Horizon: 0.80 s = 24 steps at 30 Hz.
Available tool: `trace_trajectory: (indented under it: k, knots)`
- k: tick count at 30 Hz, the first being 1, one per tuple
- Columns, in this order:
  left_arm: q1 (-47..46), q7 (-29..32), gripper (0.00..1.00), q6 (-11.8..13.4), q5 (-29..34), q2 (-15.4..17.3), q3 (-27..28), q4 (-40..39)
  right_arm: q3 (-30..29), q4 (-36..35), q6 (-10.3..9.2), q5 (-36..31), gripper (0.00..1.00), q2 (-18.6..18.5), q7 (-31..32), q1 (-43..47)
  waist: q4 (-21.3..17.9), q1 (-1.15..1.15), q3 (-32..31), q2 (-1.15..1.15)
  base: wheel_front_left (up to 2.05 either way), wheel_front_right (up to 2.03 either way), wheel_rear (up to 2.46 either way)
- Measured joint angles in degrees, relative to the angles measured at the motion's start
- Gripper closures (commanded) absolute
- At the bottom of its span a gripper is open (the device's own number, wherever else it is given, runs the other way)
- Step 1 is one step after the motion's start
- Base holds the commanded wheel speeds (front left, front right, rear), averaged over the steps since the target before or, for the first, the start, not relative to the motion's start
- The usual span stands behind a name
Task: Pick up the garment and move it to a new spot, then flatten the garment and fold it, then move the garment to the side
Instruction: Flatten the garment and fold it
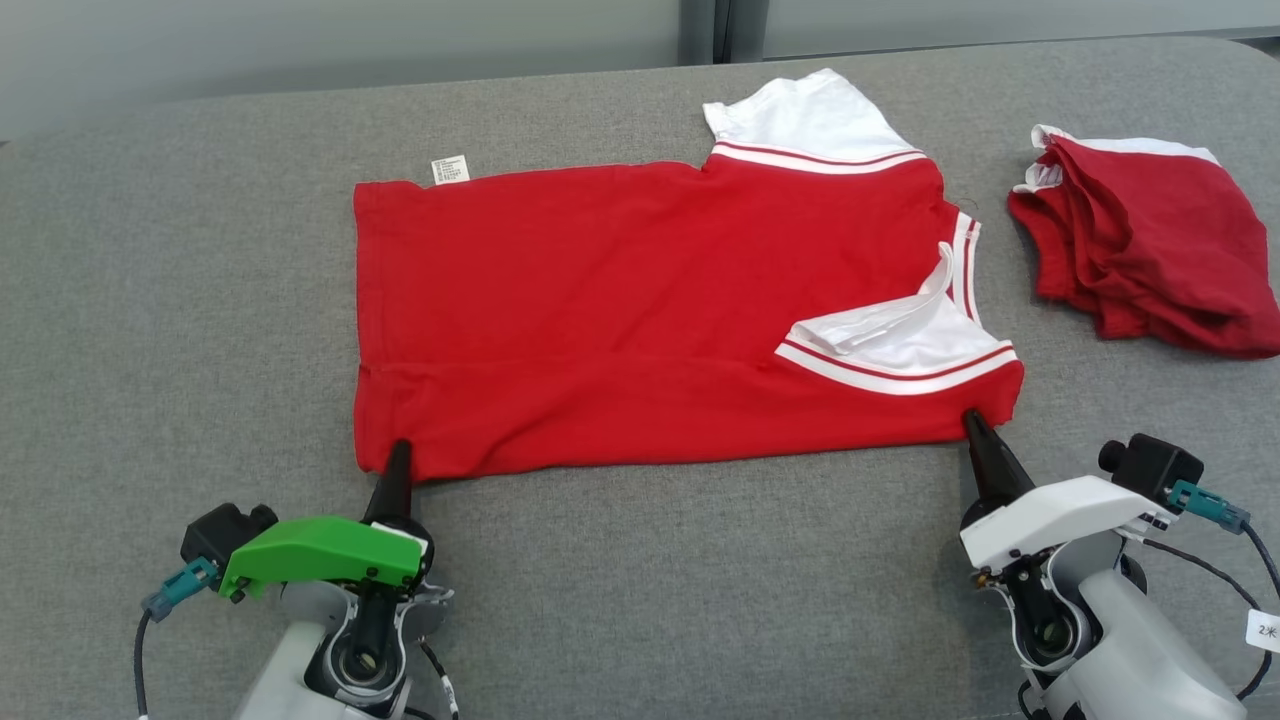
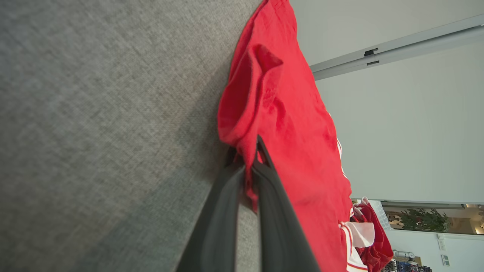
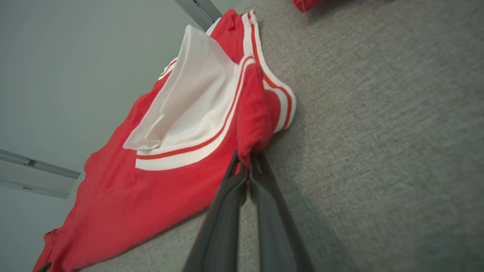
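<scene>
The red T-shirt (image 1: 640, 310), with white sleeves and striped trim, lay spread flat, hem end by the left gripper (image 1: 399, 452), neck end by the right gripper (image 1: 972, 420). Its near hem corner sat pinched between the left fingers, its near shoulder corner between the right ones. The near sleeve (image 1: 900, 345) lay folded onto the body just beyond the right fingers; the far sleeve (image 1: 800, 115) stuck out well beyond them

white tag (image 1: 1266, 630), lower right: "2米" | care label (image 1: 450, 169) on red garment (image 1: 640, 300): print too small to read
</scene>
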Motion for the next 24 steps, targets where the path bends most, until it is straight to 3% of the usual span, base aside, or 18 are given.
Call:
trace_trajectory:
  k: [10,24]
  knots:
    - [0.0,-1.5,1.0,-2.4,1.9,-0.4,1.3,-1.4,-2.1,-2.6,0.05,1.2,1.0,-0.4,-0.6,0.1,0.2,0.0,-1.6,0.0,0.0,0.0,0.0]
    - [8.3,-2.0,1.0,-3.5,5.8,1.2,2.9,-13.5,0.4,-12.2,0.55,-1.5,1.0,-6.3,-0.5,8.3,-0.8,0.0,-6.1,0.0,0.0,0.0,0.0]
